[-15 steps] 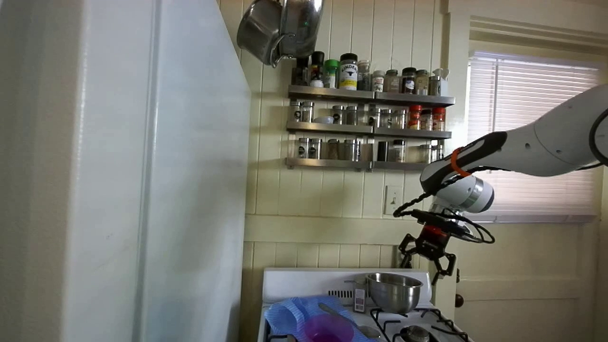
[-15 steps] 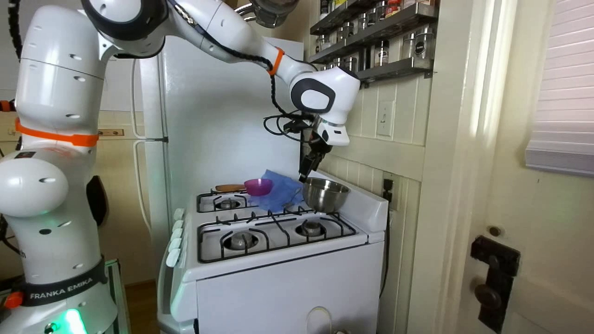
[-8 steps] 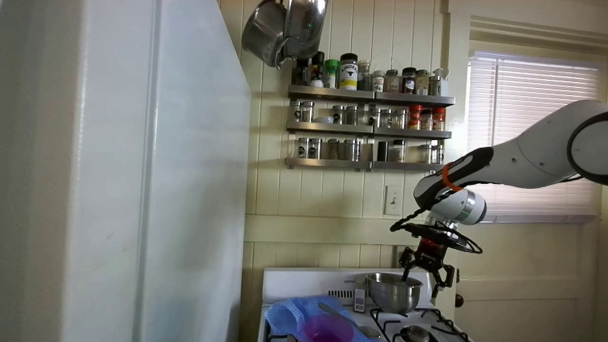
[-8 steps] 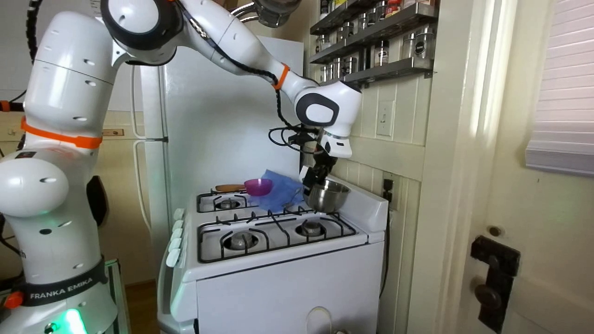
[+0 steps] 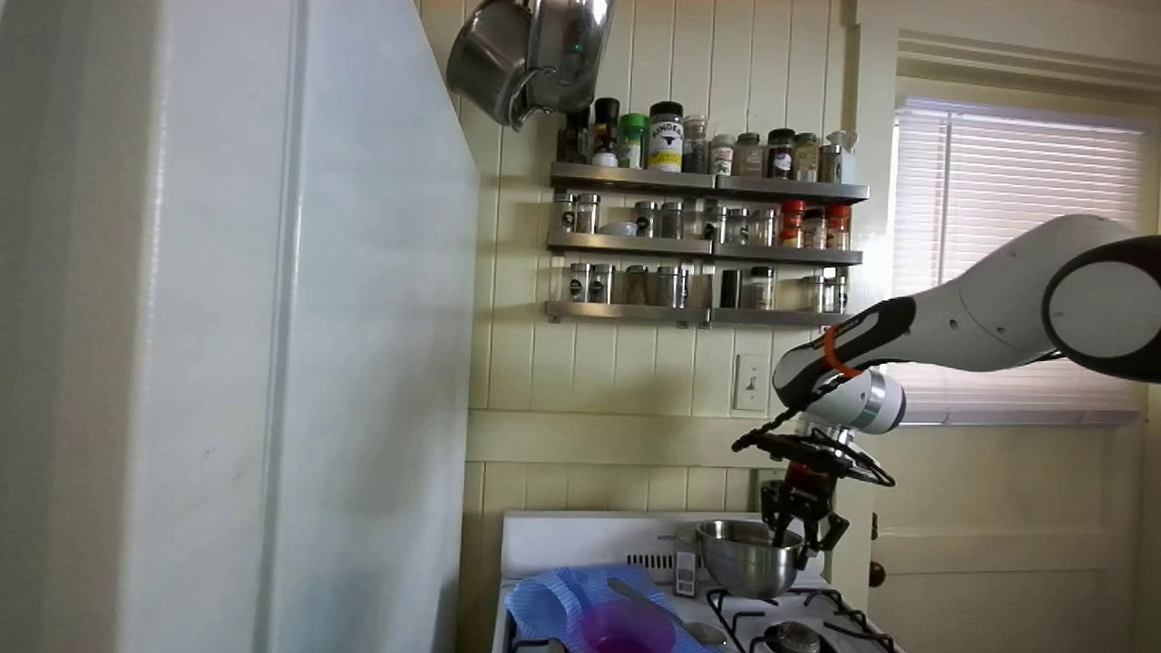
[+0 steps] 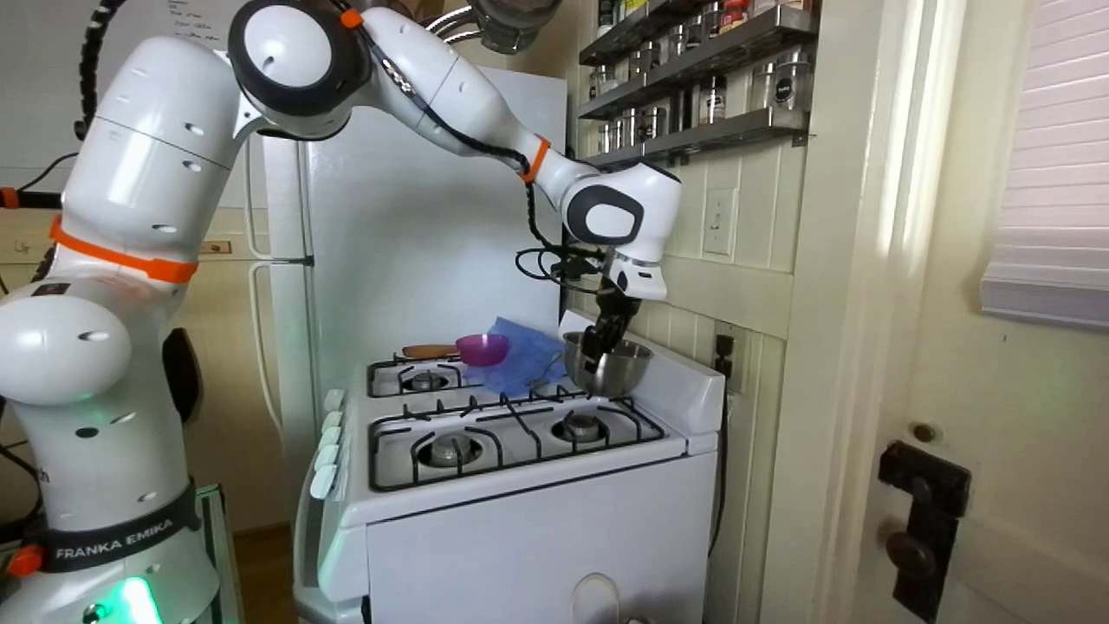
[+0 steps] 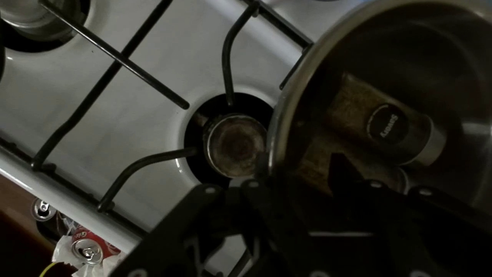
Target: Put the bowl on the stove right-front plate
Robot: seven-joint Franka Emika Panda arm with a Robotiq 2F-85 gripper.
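Cream vertical-board paneling (image 5: 580, 372) is lining the kitchen wall, where three tiers of steel shelves (image 5: 626, 311) are holding rows of spice jars (image 5: 637, 285). A light switch (image 5: 750, 383) is sitting below them. In an exterior view, a white refrigerator (image 6: 407, 225) is standing well apart from a cream door (image 6: 1022, 416), which is carrying a dark lock plate (image 6: 934, 520). Daylight is glowing through the slats of a white blind (image 5: 1025, 163) that is covering the door's upper part, and bright streaks are running down the door casing (image 6: 823, 433). Brown flooring (image 6: 264, 563) is showing low down.
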